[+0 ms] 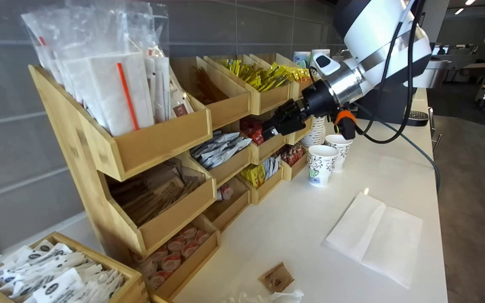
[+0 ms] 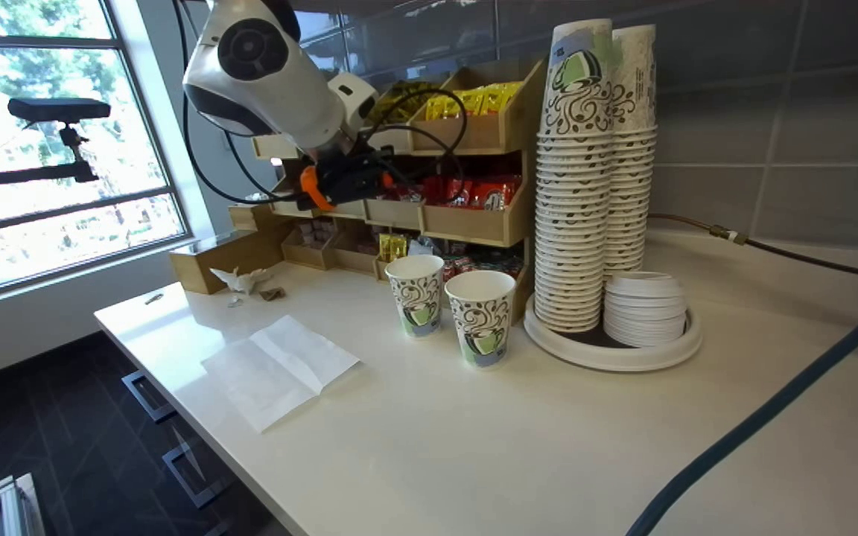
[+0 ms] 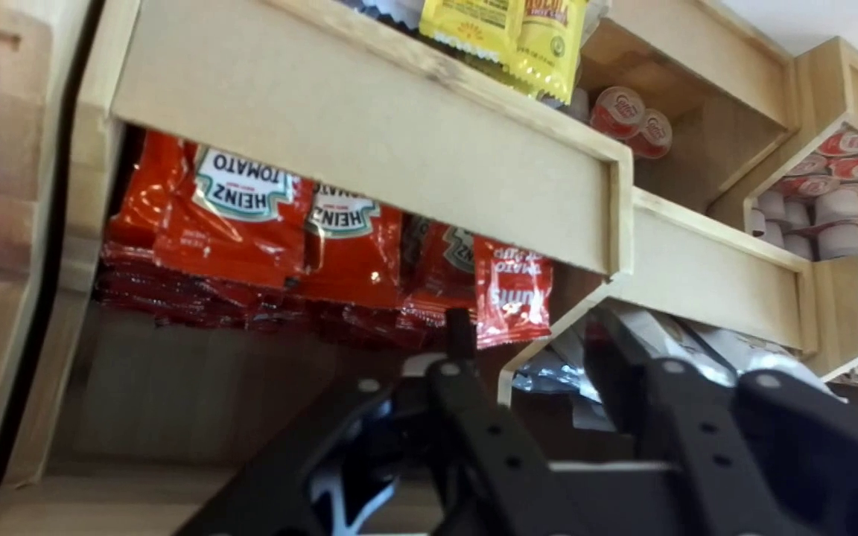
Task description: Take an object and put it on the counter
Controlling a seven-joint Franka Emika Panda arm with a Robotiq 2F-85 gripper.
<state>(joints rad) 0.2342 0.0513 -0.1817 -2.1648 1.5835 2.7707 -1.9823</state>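
1. We see the gripper (image 3: 533, 339) with its fingers spread, a plain gap between the tips and no grip taken.
2. Toward the left of the wrist view, one fingertip stands right by the edge of the red packet (image 3: 512, 298); we cannot tell whether it touches. The opposite finger is blurred and stands clear of the packet, in front of some silver packets (image 3: 548, 378).
3. On the red packet we read "Hunt's" and "TOMATO", upside down in the wrist view; the remaining word is too blurred for us.
4. Its neighbours, a heap of red sachets (image 3: 235, 246), show us "HEINZ" and "TOMATO", also inverted.
5. We make out "Coffee" on the lids of small tubs (image 3: 617, 113); most print on the yellow packets (image 3: 503, 37) is too small.
6. The red packet lies just ahead of the gripper, in line with the space between its fingers, at the right end of the wooden bin (image 3: 369, 141), partly hidden by the bin's front panel.
7. In an exterior view we see the gripper's tips at the middle tier of the wooden rack (image 1: 175, 221), above the counter (image 1: 293, 227).
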